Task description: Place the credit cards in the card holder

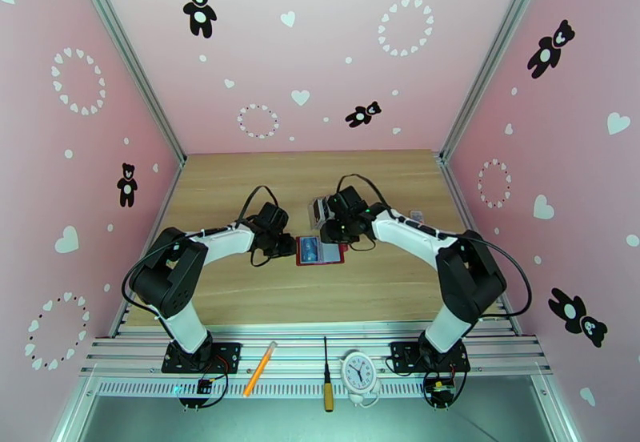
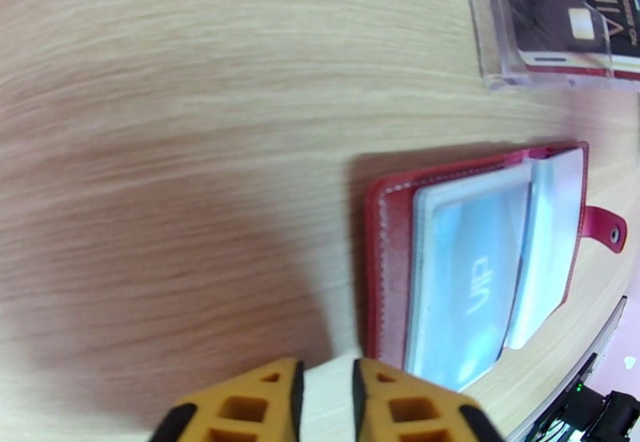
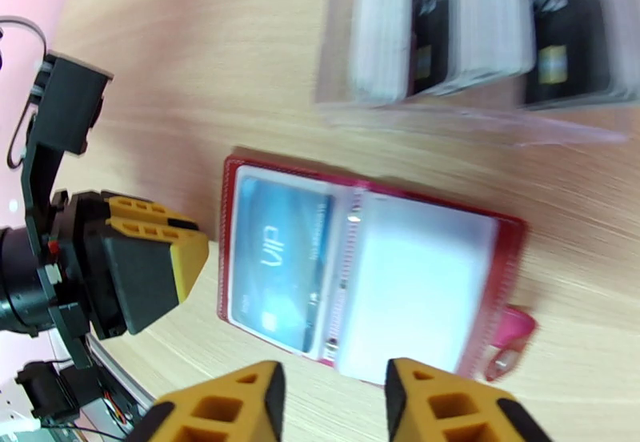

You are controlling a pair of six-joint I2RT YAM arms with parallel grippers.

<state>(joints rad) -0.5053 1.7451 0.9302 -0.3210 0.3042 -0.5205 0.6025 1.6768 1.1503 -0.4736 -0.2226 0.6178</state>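
Lying spread open on the desk [image 2: 200, 115] so its pockets face up, the card holder [image 3: 512, 235] holds a teal card [image 3: 280, 263], seemingly seated; left claw [image 2: 326, 391] barely parted, right claw [image 3: 334, 391] wider, both empty beside it.

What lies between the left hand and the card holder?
A narrow strip of bare table: in the right wrist view the left hand sits just off the open card holder's edge.
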